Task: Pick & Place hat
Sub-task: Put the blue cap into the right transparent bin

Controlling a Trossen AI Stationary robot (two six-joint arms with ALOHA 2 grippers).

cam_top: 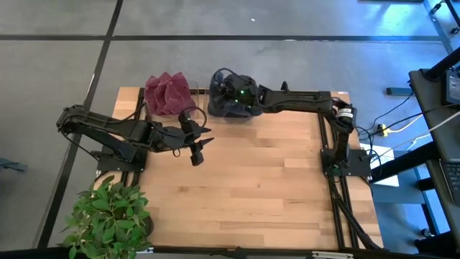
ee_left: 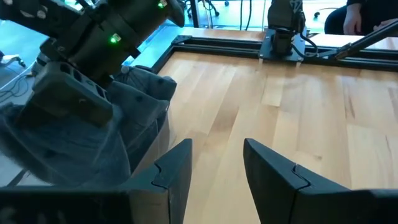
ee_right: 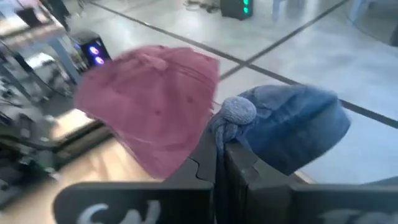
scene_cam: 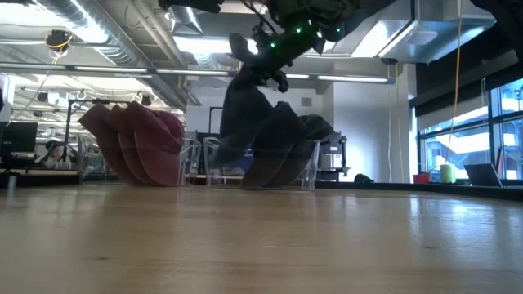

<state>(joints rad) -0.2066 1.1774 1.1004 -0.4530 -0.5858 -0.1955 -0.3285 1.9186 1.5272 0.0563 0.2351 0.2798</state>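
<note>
Two stacks of hats stand in clear holders at the table's far edge: red hats (cam_top: 167,93) (scene_cam: 135,143) and dark blue hats (cam_top: 237,104) (scene_cam: 278,147). My right gripper (cam_top: 230,90) (ee_right: 219,146) is above the blue stack, shut on the top blue hat (ee_right: 292,124). The red hats (ee_right: 155,106) show beside it. My left gripper (cam_top: 199,144) (ee_left: 217,155) hovers open over bare table, nearer than the two stacks, touching nothing. My right gripper pinches a bunched lump of the blue hat's fabric (ee_right: 239,112) between its two shut fingers, pointing mostly sideways. The hat (scene_cam: 245,114) is drawn up and hangs below the fingers, its lower part still among the stack in the clear holder.
A potted plant (cam_top: 108,216) sits at the table's near left corner. The clear holders (scene_cam: 310,163) line the far edge. Bare wooden table top (cam_top: 266,180) spreads over the middle and near side. The arm bases stand at the left and right edges.
</note>
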